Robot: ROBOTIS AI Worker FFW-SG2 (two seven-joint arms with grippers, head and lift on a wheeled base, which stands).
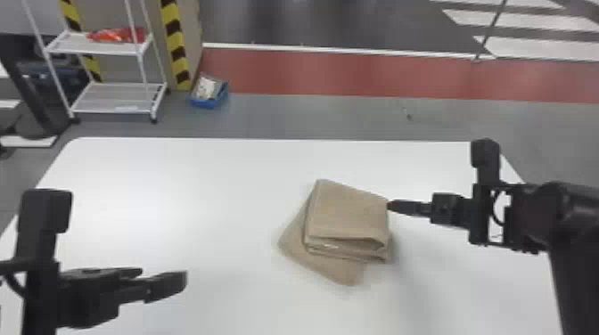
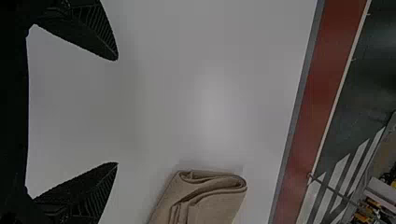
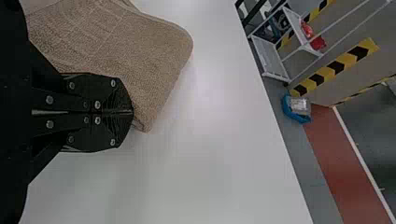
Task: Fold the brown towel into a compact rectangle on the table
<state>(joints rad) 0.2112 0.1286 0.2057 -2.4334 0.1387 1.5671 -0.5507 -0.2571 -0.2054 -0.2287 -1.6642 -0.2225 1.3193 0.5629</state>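
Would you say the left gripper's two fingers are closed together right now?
No, in the left wrist view the left gripper has its two fingers spread wide apart.

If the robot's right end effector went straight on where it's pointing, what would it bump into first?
Most likely the brown towel: the right end effector points at the folded stack's right edge, its tips close by. Whether they touch already or would pass just above is unclear.
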